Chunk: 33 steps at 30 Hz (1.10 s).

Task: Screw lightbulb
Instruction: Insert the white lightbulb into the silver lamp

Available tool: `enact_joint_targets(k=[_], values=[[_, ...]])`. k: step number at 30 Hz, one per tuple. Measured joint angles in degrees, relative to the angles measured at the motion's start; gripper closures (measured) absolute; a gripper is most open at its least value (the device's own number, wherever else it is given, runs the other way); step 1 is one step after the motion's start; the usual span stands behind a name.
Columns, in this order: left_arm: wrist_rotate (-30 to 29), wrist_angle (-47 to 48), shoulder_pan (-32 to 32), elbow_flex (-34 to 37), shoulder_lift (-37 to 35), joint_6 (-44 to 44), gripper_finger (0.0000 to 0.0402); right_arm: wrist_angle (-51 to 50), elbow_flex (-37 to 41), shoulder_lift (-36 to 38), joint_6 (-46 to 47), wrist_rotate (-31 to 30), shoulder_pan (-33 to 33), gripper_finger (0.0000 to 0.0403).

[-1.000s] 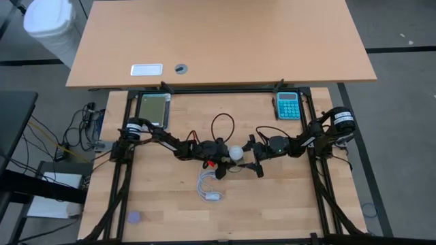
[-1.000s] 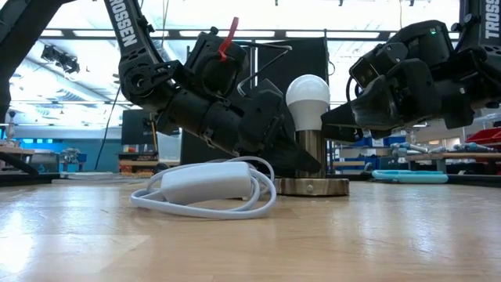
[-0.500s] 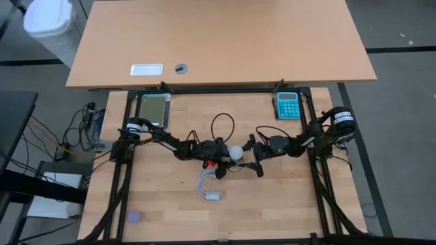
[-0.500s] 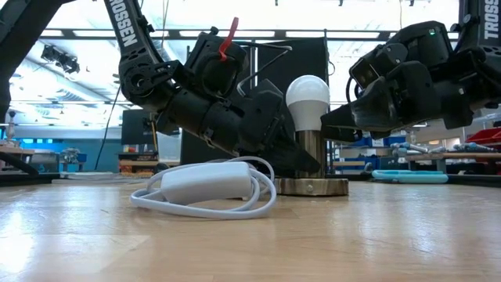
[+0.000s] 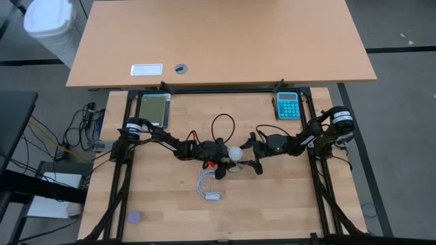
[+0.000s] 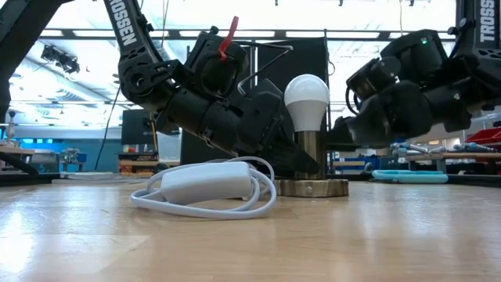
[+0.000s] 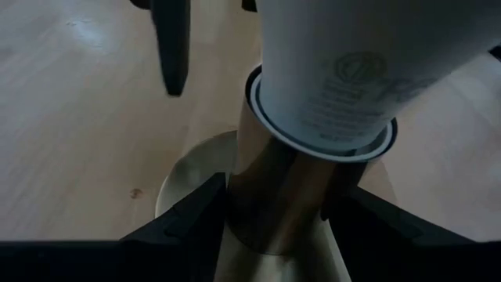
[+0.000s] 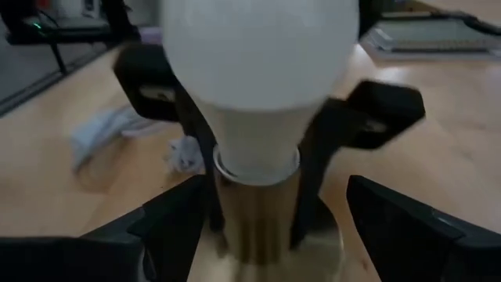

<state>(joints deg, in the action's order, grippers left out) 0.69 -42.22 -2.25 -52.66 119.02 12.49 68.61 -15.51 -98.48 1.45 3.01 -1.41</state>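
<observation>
cable (image 6: 205, 186) is lying nearest | lightbulb (image 6: 306, 99) is standing upright in socket (image 6: 310, 168) mid-table | left gripper (image 7: 274, 215) is reaching in low, clamping the socket stem | right gripper (image 8: 262, 215) is hovering level, fingers spread either side of the lightbulb, not gripping

Lightbulb (image 6: 306, 100) upright in socket (image 6: 310, 160) at table (image 5: 286, 197) ctr; left gripper (image 7: 274, 223) at socket, right gripper (image 8: 258, 227) opposite; cable (image 6: 205, 186) in front.
</observation>
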Motion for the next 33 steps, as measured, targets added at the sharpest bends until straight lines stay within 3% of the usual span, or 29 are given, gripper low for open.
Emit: enact_joint_targets(k=[10, 15, 20, 33], values=[[0.04, 0.08, 0.01, 0.00, 0.00, -0.20, 0.0184, 3.93, -1.14, 0.08, -1.06, 2.20, 0.13, 0.0095], [0.04, 0.11, 0.01, 0.02, 0.00, -0.22, 0.0184, 0.91, -3.64, 0.13, -1.26, 0.80, -0.59, 0.0096], [0.02, 0.12, 0.01, 0.02, 0.00, -0.22, 0.0184, 0.62, -3.91, 0.13, -1.59, -4.28, -1.59, 0.0101], [-0.63, 0.09, 0.03, 0.04, 0.04, -0.20, 0.0184, -1.01, -3.91, 0.15, 0.04, -4.73, -2.32, 0.0204]])
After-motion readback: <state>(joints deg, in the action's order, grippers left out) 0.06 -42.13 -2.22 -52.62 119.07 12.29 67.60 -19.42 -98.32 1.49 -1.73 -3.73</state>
